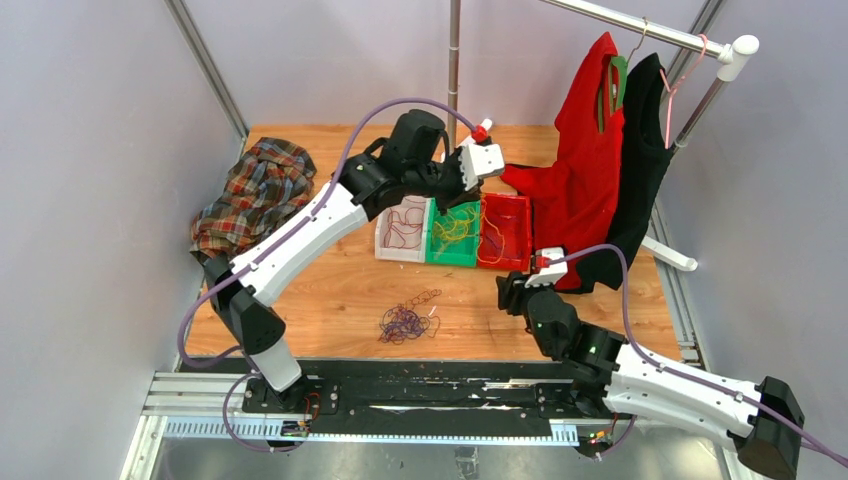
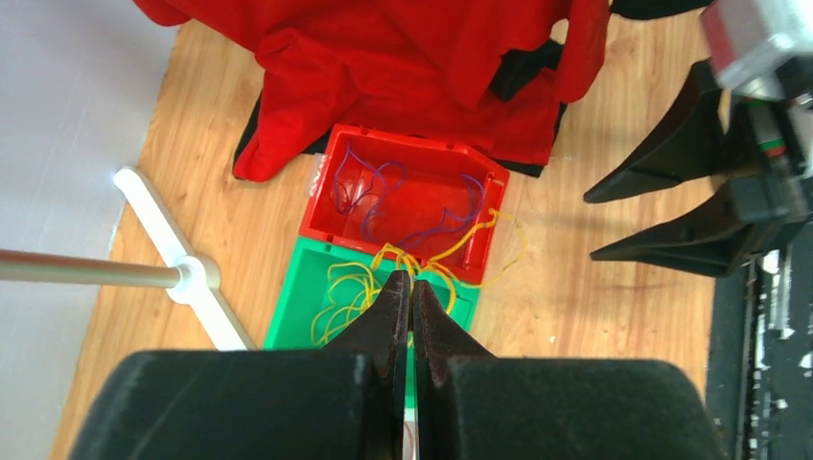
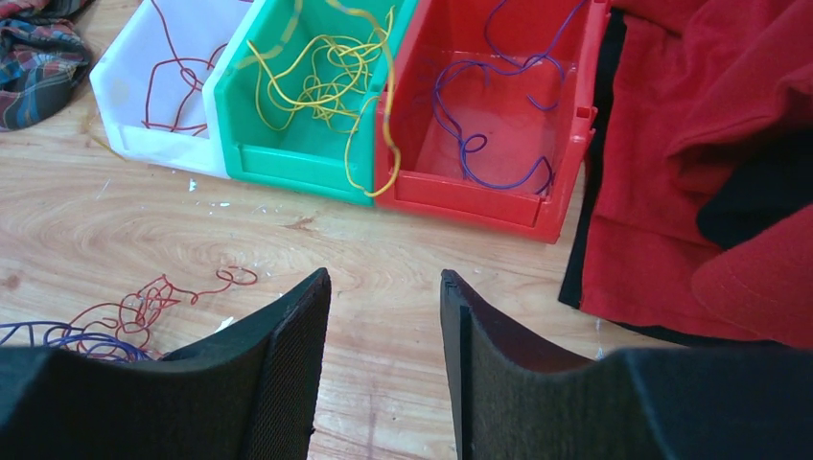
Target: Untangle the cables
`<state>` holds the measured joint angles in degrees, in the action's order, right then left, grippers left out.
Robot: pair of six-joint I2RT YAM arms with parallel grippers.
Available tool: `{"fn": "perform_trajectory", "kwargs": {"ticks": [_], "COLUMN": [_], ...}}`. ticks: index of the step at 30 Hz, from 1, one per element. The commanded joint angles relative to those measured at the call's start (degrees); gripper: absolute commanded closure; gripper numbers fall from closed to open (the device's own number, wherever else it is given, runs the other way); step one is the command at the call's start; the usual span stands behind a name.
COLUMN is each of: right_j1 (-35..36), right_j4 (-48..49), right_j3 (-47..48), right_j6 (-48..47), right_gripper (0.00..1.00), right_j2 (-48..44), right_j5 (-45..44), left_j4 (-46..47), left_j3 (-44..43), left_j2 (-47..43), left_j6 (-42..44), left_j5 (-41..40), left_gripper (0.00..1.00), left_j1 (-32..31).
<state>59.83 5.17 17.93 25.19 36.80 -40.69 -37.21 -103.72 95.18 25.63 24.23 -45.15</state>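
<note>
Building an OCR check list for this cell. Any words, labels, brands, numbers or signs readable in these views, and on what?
No text can be read in any view.
White bin, green bin, red bin: plain walls, no labels.
Red garment: no print or tag visible.
White wrist camera housing: too small to tell whether it carries any marking.
</note>
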Motion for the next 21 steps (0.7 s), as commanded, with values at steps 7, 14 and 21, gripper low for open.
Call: {"fn": "perform_trajectory", "kwargs": {"ticks": [7,14,21], "right_j1": [-0.07,-1.11,-3.84], "right_j4": [-4.42,2.32,4.30], "right_j3": [2.40,4.32,10.27], "right_j6": [1.60,-3.76,-7.51], "right_gripper": [0.57,0.41,0.39], "right_j2": [0.44,3.68,9.56], "right_j5": [-4.26,1.02,3.43], "left_j4": [3.30,0.20,1.46], "left_j3": [-2.72,-5.62,-6.45], "left_j2": [5.37,5.29,6.61], "left_j6": [8.96,8.91,8.28], "left_j5": [3.07,7.50,9.54], "left_gripper": [1.00,1.00,1.00], "left_j1": [2.39,3.47,4.44]}}
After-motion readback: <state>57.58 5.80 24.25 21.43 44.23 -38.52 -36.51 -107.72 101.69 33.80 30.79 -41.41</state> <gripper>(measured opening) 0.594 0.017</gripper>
